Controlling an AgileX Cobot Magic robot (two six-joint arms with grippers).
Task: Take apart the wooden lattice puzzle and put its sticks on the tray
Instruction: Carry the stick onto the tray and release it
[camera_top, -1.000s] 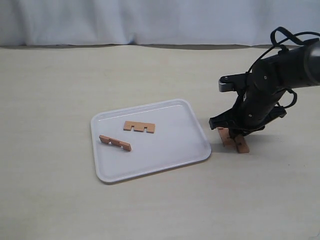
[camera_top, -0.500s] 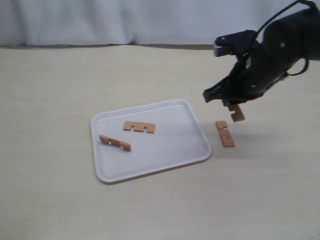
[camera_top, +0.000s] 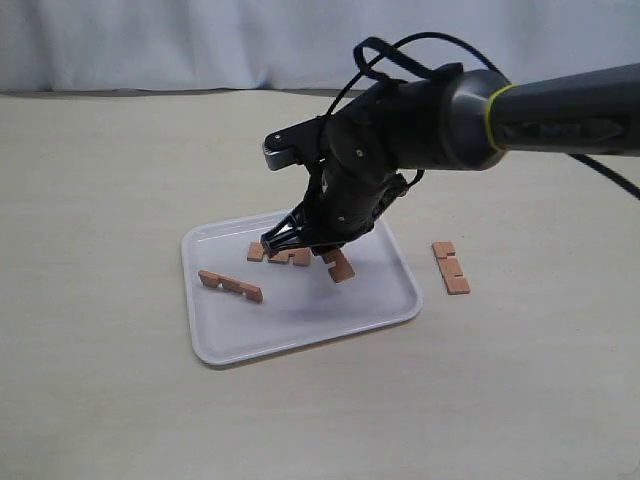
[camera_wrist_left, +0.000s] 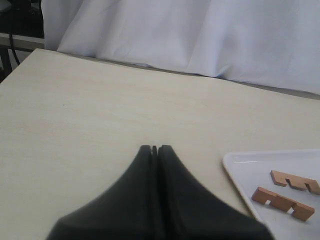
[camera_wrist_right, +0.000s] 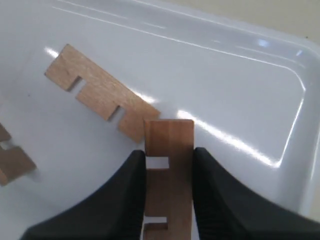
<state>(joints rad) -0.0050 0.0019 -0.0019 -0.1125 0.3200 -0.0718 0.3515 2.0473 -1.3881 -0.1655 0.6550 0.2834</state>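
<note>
1. Four sticks of reddish-brown wood, each notched along one edge, all separate: near stick (camera_top: 230, 286), far stick (camera_top: 290, 256), held stick (camera_top: 338, 266), loose stick (camera_top: 450, 267).
2. Tray (camera_top: 300, 325): white, rounded corners, low rim. It rested flat on the pale table (camera_top: 120, 180).
3. Near stick: stood on its long edge at the tray's left side in the exterior view, clear of the others.
4. Far stick: lay flat on the tray toward its far edge, partly hidden behind the right hand (camera_top: 330, 254) in the exterior view. The right wrist view showed its two notches.
5. Held stick: pinched by its long edges, over the middle of the tray. Its free end was just beside one end of the far stick. Whether it touched the tray floor could not be told.
6. Loose stick: lay flat on the table just off the tray's right edge, apart from the rim.
7. Right hand: clamped on the held stick, its arm reaching in from the right across the tray.
8. Left hand (camera_wrist_left: 155, 149): its jaws were pressed together with nothing between them. It was over bare table, well away from the tray.
</note>
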